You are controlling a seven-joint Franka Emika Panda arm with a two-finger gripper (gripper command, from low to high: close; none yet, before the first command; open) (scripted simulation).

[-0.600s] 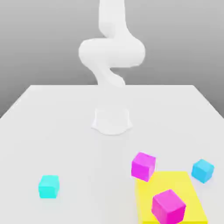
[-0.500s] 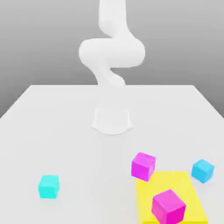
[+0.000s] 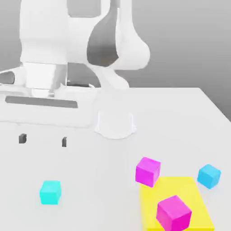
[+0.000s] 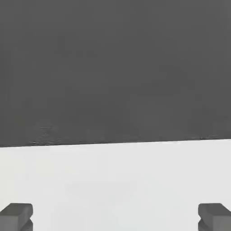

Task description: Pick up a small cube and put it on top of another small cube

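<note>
Trouble spot is aim: gripper (image 3: 43,140) hangs with jaws wide apart, above the table (image 3: 180,117), while the turquoise cube (image 3: 50,192) sits near its front edge. Sloppy descent knocks it away.

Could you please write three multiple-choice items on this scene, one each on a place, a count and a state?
1. On what does the nearer magenta cube rest?
A. the yellow pad
B. the bare table
C. the turquoise cube

2. How many magenta cubes are there?
A. one
B. two
C. three

3. How is the hand at this moment?
A. shut on the turquoise cube
B. open, holding nothing
C. shut on a magenta cube

Key: 1 A, since yellow shows behind and to both sides of that cube; 2 B, one on the pad and the other magenta cube at its far corner; 3 B, because the fingertips stand wide apart with nothing between them, above the turquoise cube.
</note>
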